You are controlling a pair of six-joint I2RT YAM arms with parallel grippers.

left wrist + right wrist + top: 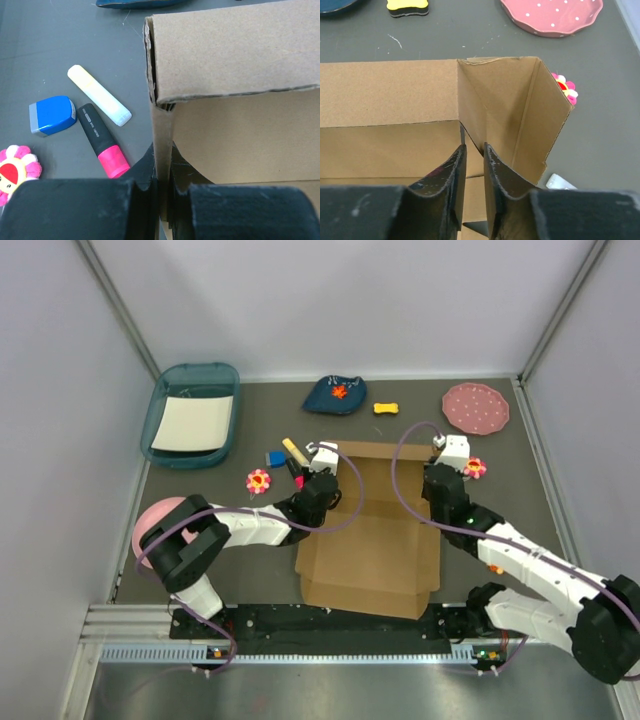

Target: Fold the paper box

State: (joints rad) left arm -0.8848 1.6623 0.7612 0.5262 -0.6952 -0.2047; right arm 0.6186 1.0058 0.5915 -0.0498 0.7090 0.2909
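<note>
Though unseen overhead, left gripper (162, 182) clamps paper box (240, 135) wall, right gripper (474, 156) state unclear.

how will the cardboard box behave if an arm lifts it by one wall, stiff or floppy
Probably light and only semi-stiff: the paper box is thin corrugated board creased into hinged panels. Lifted by the one wall pinched in the left gripper, it would likely sag or unfold, since its near flap lies flat. Pushed, it should slide rather than tip.
</note>
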